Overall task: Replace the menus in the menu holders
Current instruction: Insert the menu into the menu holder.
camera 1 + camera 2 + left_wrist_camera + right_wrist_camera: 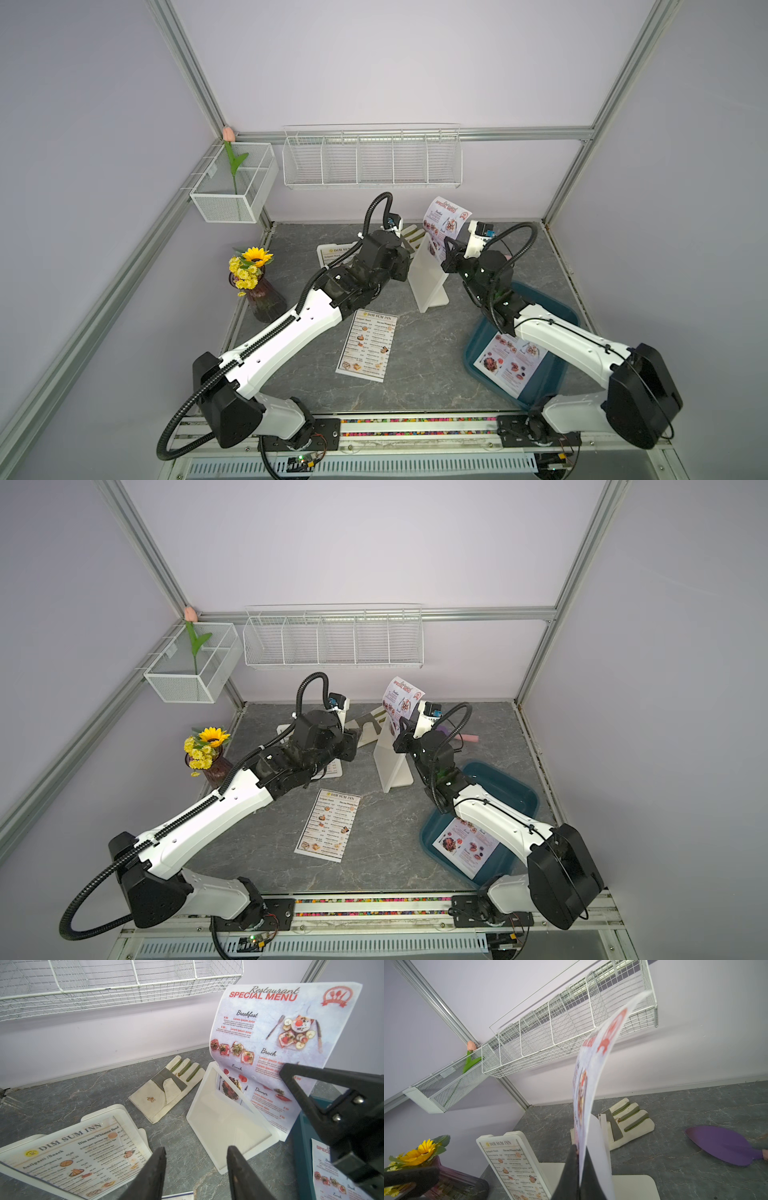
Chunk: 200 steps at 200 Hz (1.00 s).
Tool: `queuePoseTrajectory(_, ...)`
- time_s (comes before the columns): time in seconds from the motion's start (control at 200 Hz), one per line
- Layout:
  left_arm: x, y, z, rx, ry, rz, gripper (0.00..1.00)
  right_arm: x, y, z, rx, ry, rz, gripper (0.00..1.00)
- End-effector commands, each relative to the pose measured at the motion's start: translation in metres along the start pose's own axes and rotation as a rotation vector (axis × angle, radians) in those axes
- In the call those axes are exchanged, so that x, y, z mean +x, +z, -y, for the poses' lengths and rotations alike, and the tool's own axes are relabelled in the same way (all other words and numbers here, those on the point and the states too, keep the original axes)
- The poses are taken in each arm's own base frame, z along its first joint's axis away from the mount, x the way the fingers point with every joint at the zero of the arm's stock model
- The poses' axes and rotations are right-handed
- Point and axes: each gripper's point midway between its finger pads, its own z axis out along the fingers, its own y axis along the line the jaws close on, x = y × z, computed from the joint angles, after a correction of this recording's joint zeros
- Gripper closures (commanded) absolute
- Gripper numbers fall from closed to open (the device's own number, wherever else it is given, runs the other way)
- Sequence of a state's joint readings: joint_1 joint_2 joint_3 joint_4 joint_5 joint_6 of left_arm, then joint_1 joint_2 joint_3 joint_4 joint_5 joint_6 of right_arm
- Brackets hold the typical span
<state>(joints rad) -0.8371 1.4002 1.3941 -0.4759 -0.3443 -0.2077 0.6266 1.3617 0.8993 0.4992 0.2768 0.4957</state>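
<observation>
While the red-headed menu [270,1032] is clamped by its side edge between the shut jaws of the right gripper [579,1159], its upper half bows free above them. Its lower part shows through the clear front of the upright holder [224,1126] below them, so the step in hand is judged to be sliding the sheet down into that holder. One lower corner is seen sticking out past the holder's side, so the sheet should first be squared to the frame. It should then be lowered straight along the slot so that the bottom edge is not snagged on the rim. The bow above the jaws suggests limp paper that would buckle if pushed hard. The left gripper [196,1149] is seen with its jaws apart and empty, the holder's near edge lying just beyond their tips. The frame could be steadied from there, since a light holder may be tipped or shoved. A black-headed menu [368,345] lies flat on the table [436,353], well apart from both pairs of jaws. A second holder [104,1111], filled, lies beside the left jaws.
</observation>
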Motion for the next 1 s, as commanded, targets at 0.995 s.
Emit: queuePoseTrajectory(0.995,-0.005,-0.013,-0.01,-0.031,-0.007,0.031,0.5,-0.017,0.012,-0.007,-0.046,-0.001,0.128,0.93)
